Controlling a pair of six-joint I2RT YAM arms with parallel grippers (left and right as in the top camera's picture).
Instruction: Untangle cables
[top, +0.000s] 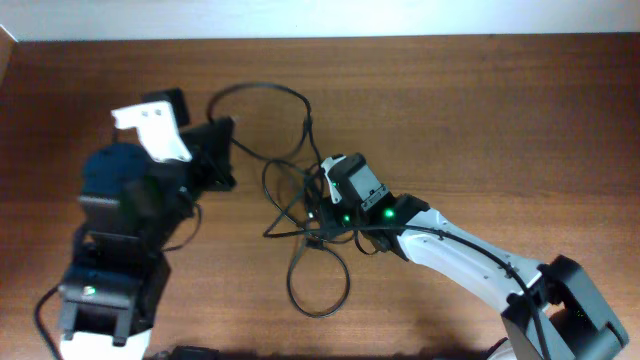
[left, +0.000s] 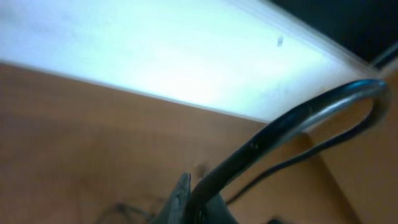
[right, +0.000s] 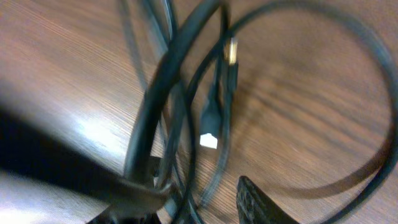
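The left gripper is pinched on one strand of the cables. In its wrist view the cord rises straight out from between the closed fingers, arches up and away, then bends back down. The rest of the cords trail off ahead of this gripper toward the knot.

The right gripper sits at the knot, its jaws spread. In its wrist view the two fingers stand well apart, and several strands run through the gap. The thickest-looking, blurred one passes just beside the finger on the view's left; whether it presses on that finger I cannot tell. Just ahead of the jaws lie two connectors: a white-tipped plug nearer, and a gold-tipped plug just beyond it. One wide loop curves around them on the table. Another loop lies beside this gripper, toward the near table edge.
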